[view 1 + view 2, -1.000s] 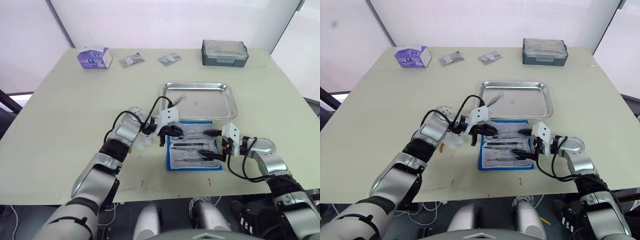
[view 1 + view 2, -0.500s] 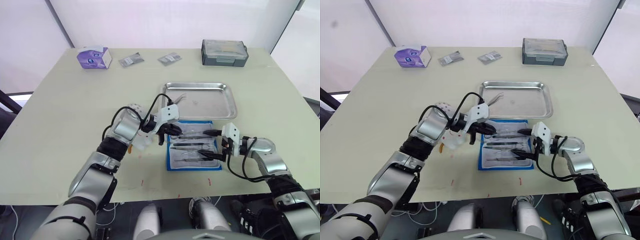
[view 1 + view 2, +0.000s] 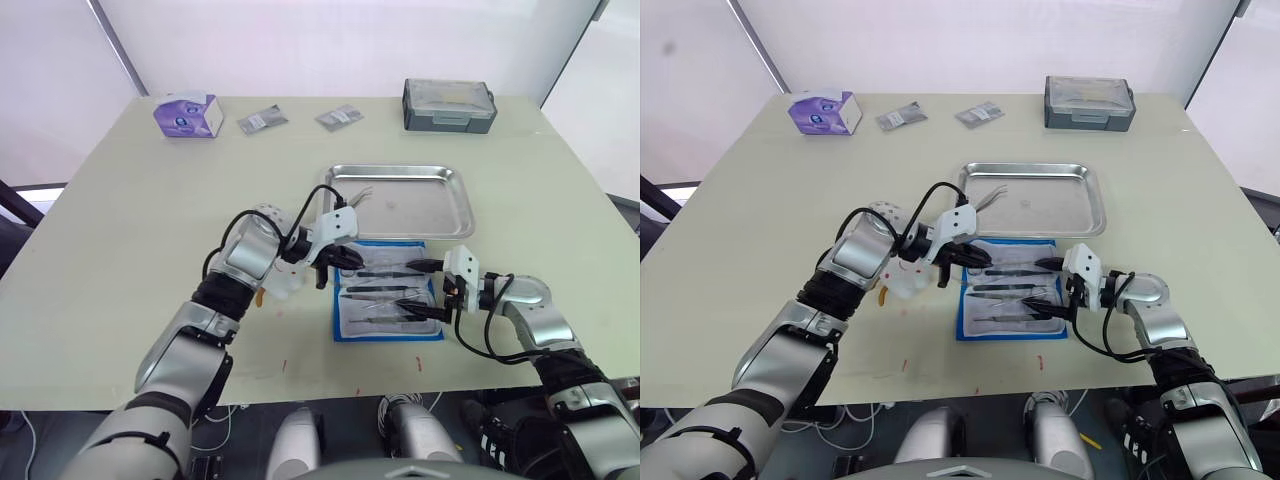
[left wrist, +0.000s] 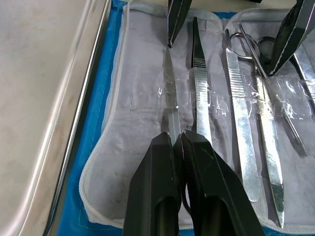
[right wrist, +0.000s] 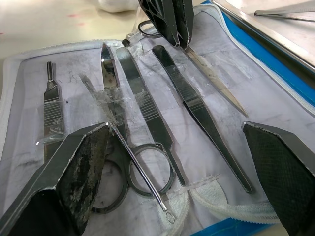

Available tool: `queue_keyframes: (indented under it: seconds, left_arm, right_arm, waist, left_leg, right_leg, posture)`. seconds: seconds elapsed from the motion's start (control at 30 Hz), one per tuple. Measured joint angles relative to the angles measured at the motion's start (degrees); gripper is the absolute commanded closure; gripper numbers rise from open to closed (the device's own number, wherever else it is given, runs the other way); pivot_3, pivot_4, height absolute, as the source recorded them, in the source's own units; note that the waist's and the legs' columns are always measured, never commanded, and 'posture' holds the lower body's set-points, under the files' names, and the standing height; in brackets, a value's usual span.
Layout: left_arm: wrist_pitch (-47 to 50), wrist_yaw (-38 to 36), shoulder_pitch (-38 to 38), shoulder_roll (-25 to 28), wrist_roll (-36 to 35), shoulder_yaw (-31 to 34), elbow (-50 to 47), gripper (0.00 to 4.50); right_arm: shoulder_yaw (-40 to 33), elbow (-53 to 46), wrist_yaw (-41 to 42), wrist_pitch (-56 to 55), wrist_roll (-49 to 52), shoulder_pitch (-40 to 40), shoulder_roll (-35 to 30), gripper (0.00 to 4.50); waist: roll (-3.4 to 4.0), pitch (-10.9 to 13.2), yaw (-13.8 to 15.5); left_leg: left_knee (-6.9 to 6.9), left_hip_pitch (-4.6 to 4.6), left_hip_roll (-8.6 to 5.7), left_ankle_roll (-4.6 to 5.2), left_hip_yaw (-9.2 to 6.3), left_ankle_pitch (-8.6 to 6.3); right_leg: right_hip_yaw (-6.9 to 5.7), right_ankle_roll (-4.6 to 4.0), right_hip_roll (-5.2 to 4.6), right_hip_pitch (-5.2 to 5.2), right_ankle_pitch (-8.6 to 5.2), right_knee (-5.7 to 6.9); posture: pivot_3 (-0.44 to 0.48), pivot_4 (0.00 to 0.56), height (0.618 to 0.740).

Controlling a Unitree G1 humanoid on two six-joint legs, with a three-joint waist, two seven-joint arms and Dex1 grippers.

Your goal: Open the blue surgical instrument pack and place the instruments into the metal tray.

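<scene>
Currently left pincer (image 4: 177, 142) is pinched on one of the instruments (image 4: 171, 105), a slim blade on the pack's tray-side edge. Right pincer (image 5: 187, 162) is spread wide over the ring handles at the pack's 3 o'clock end. Blue surgical instrument pack (image 3: 388, 333) lies open at 6 o'clock of the metal tray (image 3: 458, 210), mid-tabletop (image 3: 140, 200).

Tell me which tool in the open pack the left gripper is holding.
The left gripper pinches the slim tool lying nearest the metal tray; the other tools lie untouched beside it.
</scene>
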Motion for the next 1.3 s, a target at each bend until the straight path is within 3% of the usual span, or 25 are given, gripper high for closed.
queue_keyframes:
  seconds: [0.63,1.3]
  left_arm:
    - [1.60,-3.08,-1.08,2.95,0.05,-0.15,-1.28,4.48]
    - [2.40,-8.17,-1.49,10.46,-0.05,-0.64,-3.97,4.48]
  right_arm:
    - [0.02,0.67,0.46,-0.02,-0.01,-0.59,0.15,0.00]
    - [0.02,0.87,0.44,-0.03,-0.01,-0.70,0.45,0.00]
  waist:
    - [0.01,0.04,-0.08]
    - [0.00,0.05,-0.16]
  left_leg:
    - [0.00,0.00,0.00,0.00,0.00,0.00]
    - [-0.01,0.00,0.02,0.00,0.00,0.00]
  right_leg:
    - [0.00,0.00,0.01,-0.01,0.00,0.00]
    - [0.03,-0.04,0.04,-0.04,-0.02,0.02]
  posture:
    - [0.000,0.150,0.731]
    - [0.000,0.150,0.731]
